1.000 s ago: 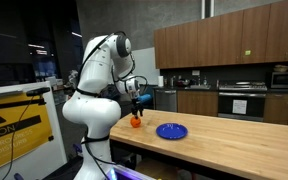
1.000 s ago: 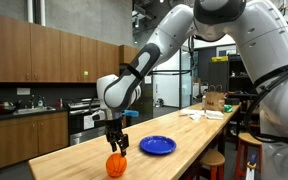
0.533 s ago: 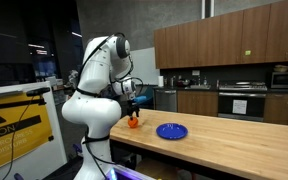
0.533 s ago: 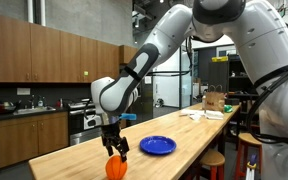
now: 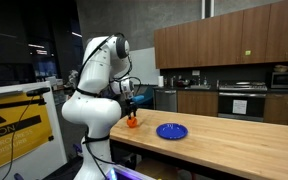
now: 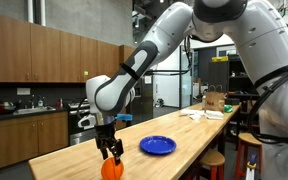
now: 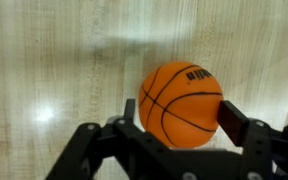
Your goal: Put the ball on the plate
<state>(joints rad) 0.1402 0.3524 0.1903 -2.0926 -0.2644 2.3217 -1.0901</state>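
The ball [image 7: 180,90] is orange with black basketball lines and rests on the wooden counter. It shows in both exterior views [image 5: 133,123] [image 6: 111,171]. My gripper [image 7: 181,110] is lowered over it, one finger on each side, close against its flanks, and still looks open. The gripper also shows in both exterior views [image 5: 132,114] [image 6: 109,156]. The deep blue plate [image 5: 171,131] [image 6: 157,146] lies flat on the counter a short way from the ball, with nothing on it. The plate is out of the wrist view.
The long wooden counter [image 5: 234,135] [image 6: 59,155] has its end edge close to the ball. Paper bags and small items [image 6: 212,103] sit at its far end. Kitchen cabinets and an oven [image 5: 241,103] stand behind.
My gripper has moved sideways at the same height, and its fingers straddle the ball. The ball has shifted a little along with the gripper; the plate has not moved.
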